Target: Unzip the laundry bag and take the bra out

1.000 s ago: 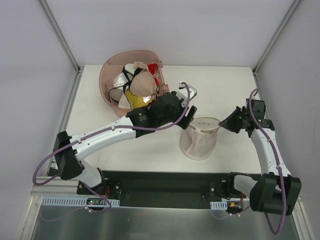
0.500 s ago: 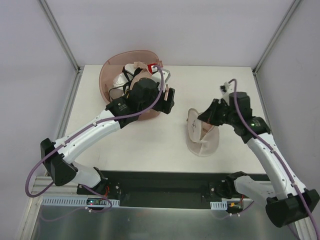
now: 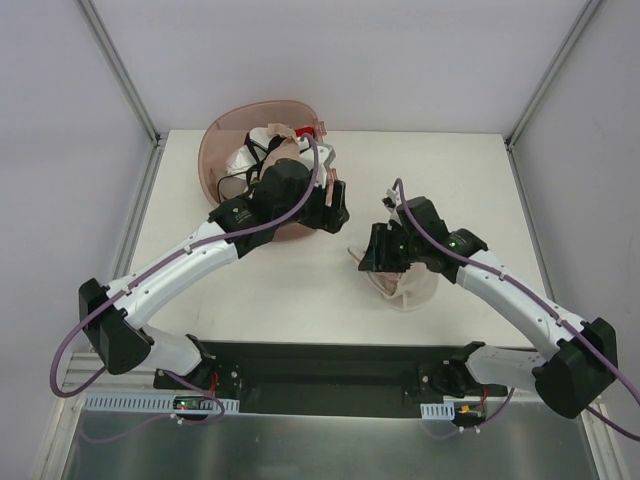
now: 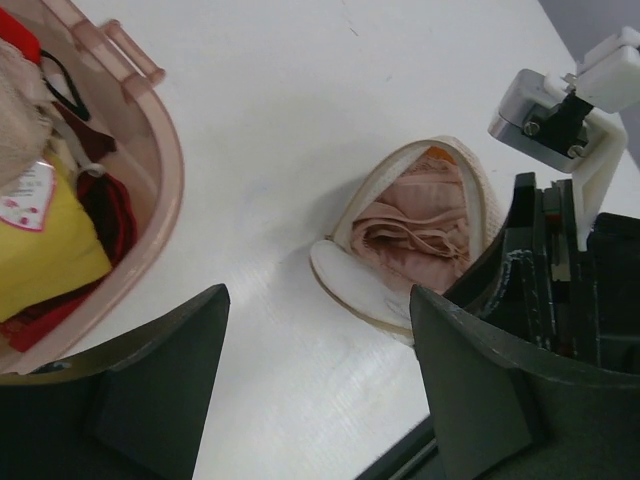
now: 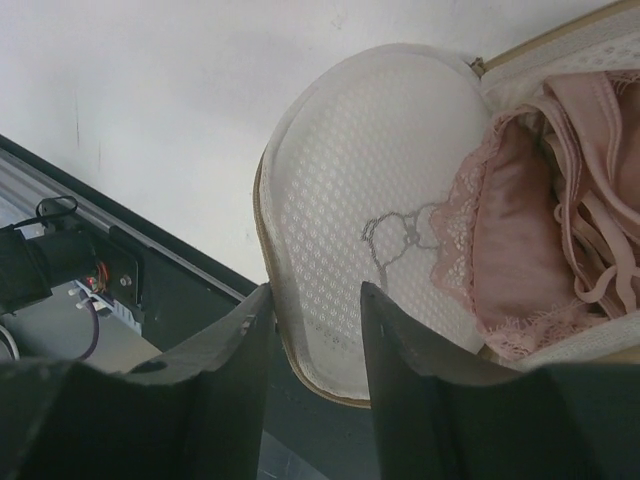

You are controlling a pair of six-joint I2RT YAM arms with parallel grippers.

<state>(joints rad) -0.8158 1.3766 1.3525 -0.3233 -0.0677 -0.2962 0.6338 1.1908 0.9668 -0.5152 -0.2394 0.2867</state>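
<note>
Zip's done: the laundry bag [image 5: 370, 200] lies open with its flap thrown back. The bra [image 5: 530, 260] sits bunched inside it, not yet lifted out, and that pull is what's left. The right gripper [image 5: 315, 345] hovers just over the bag's flap, jaws slightly apart, holding nothing. Beyond the bag, the left gripper [image 4: 320, 400] hangs wide open and empty. Farther beyond sits the pink tub [image 3: 215, 150]. From above, the right arm hides most of the bag.

— Where's the laundry bag [image 4: 358, 287]?
— On the worktop [image 4: 300, 120], well in from its edge, unzipped, with the pink bra [image 4: 415, 235] folded inside.
— And the tub [image 4: 165, 175]?
— Well apart from it, holding a yellow garment [image 4: 45, 250]. The left gripper [image 4: 317, 295] gapes wide.
</note>
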